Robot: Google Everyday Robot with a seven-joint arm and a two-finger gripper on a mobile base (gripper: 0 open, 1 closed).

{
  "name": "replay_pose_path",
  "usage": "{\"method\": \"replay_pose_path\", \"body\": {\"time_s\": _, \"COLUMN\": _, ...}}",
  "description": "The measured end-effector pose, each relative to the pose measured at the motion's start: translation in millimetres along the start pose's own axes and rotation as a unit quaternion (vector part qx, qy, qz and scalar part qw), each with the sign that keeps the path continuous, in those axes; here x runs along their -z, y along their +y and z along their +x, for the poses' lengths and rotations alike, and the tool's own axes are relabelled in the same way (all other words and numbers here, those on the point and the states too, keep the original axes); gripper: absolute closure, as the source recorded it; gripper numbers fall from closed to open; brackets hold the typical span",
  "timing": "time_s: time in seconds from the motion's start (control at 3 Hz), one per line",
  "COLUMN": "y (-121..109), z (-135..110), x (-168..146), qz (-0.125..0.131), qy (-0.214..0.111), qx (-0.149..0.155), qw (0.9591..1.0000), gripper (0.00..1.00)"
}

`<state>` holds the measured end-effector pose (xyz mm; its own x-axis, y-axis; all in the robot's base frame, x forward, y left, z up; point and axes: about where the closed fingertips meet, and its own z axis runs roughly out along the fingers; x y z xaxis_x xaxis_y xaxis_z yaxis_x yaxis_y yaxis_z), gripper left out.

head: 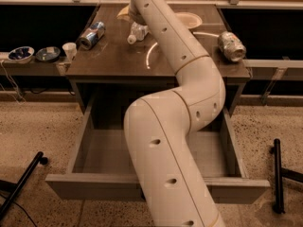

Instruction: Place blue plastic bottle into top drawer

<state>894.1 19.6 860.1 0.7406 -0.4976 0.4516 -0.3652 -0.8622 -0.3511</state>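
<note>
The arm (165,141) fills the middle of the view. It rises from the lower edge, bends over the open drawer, and reaches away across the counter (113,60) toward its far side. Below the counter's front edge the top drawer (90,189) stands pulled out with its grey inside exposed, and nothing shows in the part the arm leaves visible.

The blue plastic bottle (138,31) has not been moved. It lies on its side on the counter's far half, right against the left edge of the arm as pictured. Its white cap points toward the drawer and slightly left, and its body runs back and to the right, passing behind the arm. The long axis therefore slants from near-left to far-right.

The pincer (126,13) sits at the arm's far end, mostly hidden, with only a tan part showing beside the arm. It lies over the bottle's far part, very near it. Whether they touch cannot be told, but the pincer is spread wide.

Most of the bottle is on the drawer side of the pincer. The grasp likely calls for drawing back a little and closing across that slanted axis at mid-body.
</note>
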Motion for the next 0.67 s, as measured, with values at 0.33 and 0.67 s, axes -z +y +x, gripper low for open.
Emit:
{"method": "replay_pose_path", "body": {"time_s": 0.33, "y": 4.3, "z": -4.0, "x": -17.7, "qz": -0.019, "qy": 0.003, "qx": 0.0, "qw": 0.9998, "gripper": 0.15}}
{"method": "replay_pose_path", "body": {"time_s": 0.67, "y": 3.9, "z": -2.6, "x": -22.5, "qz": -0.024, "qy": 0.011, "qx": -0.006, "qw": 0.9996, "gripper": 0.38}}
